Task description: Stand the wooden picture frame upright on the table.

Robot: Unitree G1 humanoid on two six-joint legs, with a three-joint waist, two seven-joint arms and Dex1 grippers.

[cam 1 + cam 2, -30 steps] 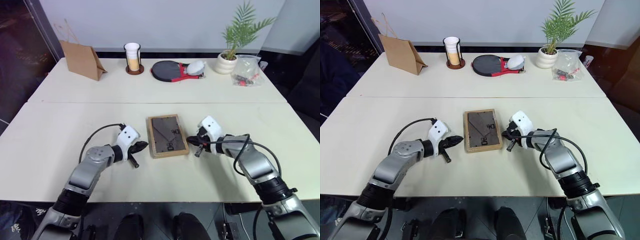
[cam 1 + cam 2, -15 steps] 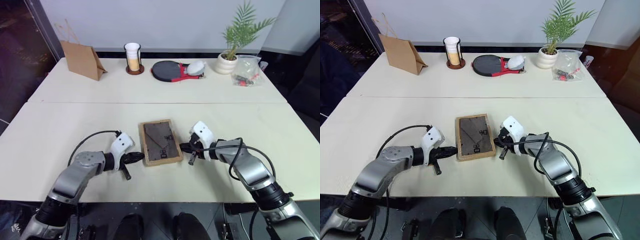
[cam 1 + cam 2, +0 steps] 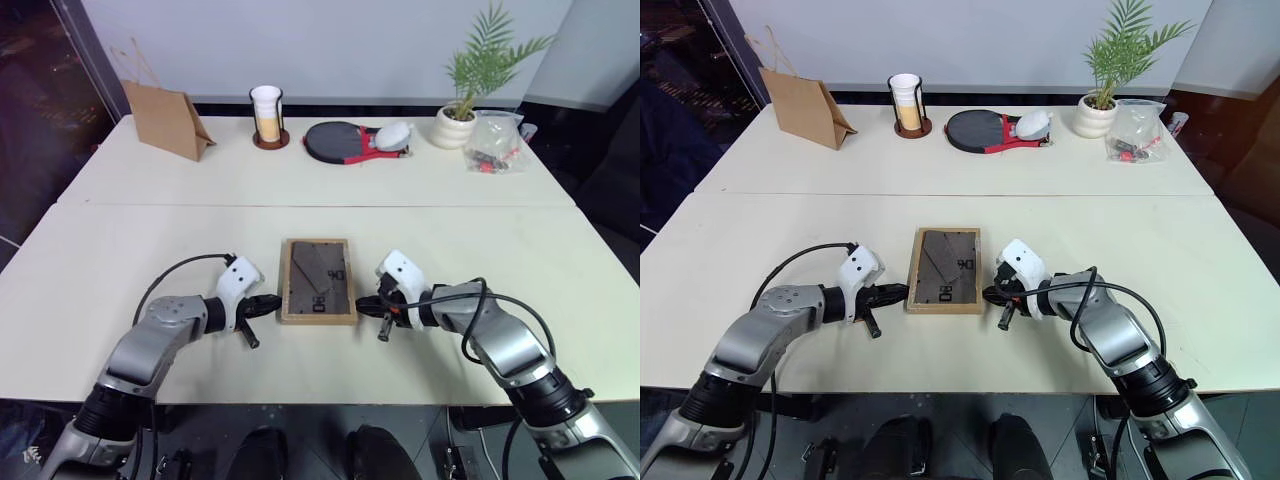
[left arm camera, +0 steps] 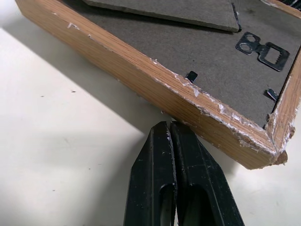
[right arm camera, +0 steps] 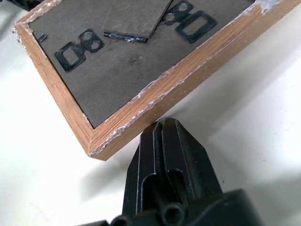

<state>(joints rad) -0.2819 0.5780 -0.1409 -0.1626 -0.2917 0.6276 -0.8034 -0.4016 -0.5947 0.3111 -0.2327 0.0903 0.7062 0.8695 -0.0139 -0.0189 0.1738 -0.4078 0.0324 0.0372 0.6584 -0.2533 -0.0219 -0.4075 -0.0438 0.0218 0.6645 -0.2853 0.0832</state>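
- Head views: the wooden picture frame (image 3: 318,294) lies face-down on the table (image 3: 150,180); your left gripper (image 3: 268,304) at its 9 o'clock, right gripper (image 3: 368,303) at 3.
- Wrist views: both claws pinched empty, tips at the frame's edges; you have yet to stand it.

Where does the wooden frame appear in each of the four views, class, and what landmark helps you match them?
Left eye view: frame lies back up, centre of the near table section.
Right eye view: same place, between the grippers.
Left wrist view: its near edge crosses above the shut left gripper.
Right wrist view: its edge sits above the shut right gripper.
Shared landmark: the metal hanger on the back.
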